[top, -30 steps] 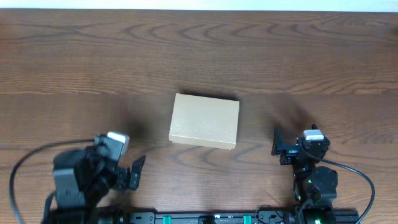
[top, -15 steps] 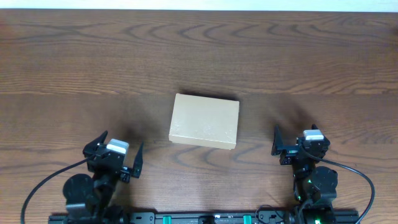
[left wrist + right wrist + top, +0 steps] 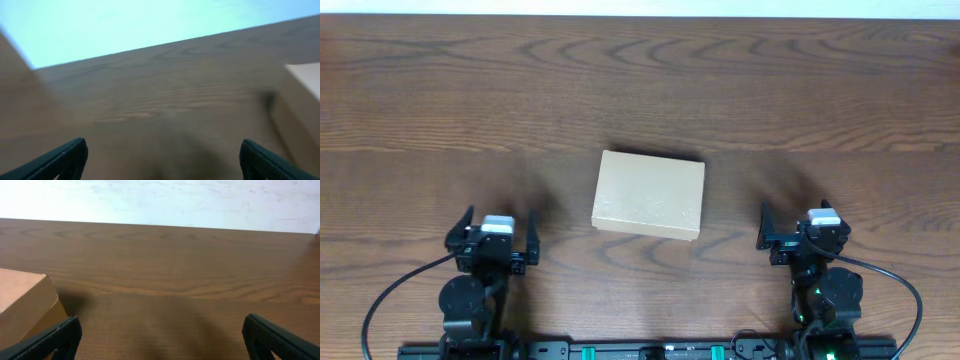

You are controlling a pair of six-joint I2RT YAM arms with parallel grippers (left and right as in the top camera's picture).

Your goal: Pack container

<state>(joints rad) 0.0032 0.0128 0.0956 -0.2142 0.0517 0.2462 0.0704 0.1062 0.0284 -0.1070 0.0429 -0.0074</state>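
Note:
The container (image 3: 649,194) is a plain tan cardboard box with its lid shut, lying flat at the middle of the wooden table. Its edge shows at the right of the blurred left wrist view (image 3: 306,80) and at the left of the right wrist view (image 3: 25,305). My left gripper (image 3: 492,232) is open and empty at the front left, apart from the box. My right gripper (image 3: 798,225) is open and empty at the front right, apart from the box.
The wooden table (image 3: 640,80) stretches bare behind the box to a pale wall (image 3: 160,200). A black rail (image 3: 650,350) runs along the front edge between the arm bases.
My left arm has swung from a tilted pose at the far front left to point straight ahead, its gripper still open. The right arm and the box have not moved.

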